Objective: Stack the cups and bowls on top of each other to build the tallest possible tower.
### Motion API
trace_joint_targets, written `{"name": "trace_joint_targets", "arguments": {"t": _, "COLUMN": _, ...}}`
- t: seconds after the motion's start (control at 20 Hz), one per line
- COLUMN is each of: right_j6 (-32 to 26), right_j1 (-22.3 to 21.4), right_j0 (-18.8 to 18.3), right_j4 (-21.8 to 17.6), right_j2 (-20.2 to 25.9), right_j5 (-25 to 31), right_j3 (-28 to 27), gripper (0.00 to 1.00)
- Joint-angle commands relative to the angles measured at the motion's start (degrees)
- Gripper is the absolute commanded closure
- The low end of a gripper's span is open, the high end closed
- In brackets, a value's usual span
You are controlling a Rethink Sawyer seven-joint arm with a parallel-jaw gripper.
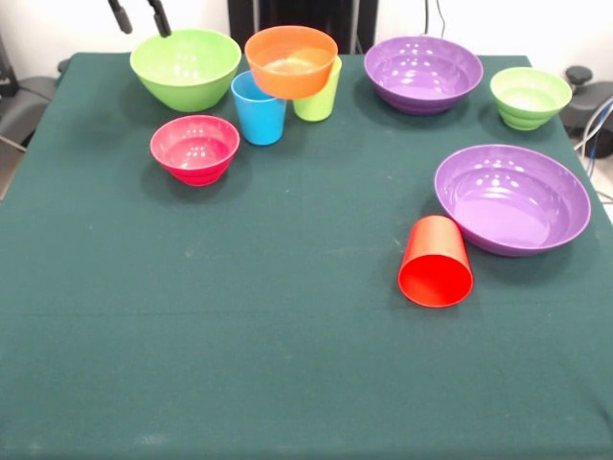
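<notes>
Hanging claw [140, 16] — large green bowl [186, 67] just below.

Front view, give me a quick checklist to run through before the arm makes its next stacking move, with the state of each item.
1. Gripper clear of the pieces: ok, only its tips show at the top edge above the large lime green bowl.
2. Gripper empty: ok, fingers apart with nothing between them.
3. Orange bowl seated level: ok, it sits about level on the blue cup and lime green cup.
4. Red cup upright: not ok, it lies on its side against the near purple bowl.
5. Pink bowl free to grasp: ok, upright and apart.
6. Orange cup located: cannot tell, none shows.
</notes>
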Motion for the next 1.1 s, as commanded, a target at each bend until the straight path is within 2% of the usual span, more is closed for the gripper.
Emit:
{"name": "trace_joint_targets", "arguments": {"t": 0.05, "right_j6": -5.70, "right_j1": 3.59, "right_j0": 1.54, "right_j4": -6.14, "right_j2": -0.91, "right_j5": -1.40, "right_j3": -1.91, "gripper": 0.00}}
{"name": "trace_joint_targets", "arguments": {"t": 0.25, "right_j6": -4.86, "right_j1": 5.04, "right_j0": 1.65, "right_j4": -7.48, "right_j2": -1.51, "right_j5": -2.90, "right_j3": -2.50, "gripper": 0.00}}
{"name": "trace_joint_targets", "arguments": {"t": 1.1, "right_j6": -5.23, "right_j1": 7.14, "right_j0": 0.76, "right_j4": -9.53, "right_j2": -0.88, "right_j5": -2.15, "right_j3": -4.67, "gripper": 0.00}}
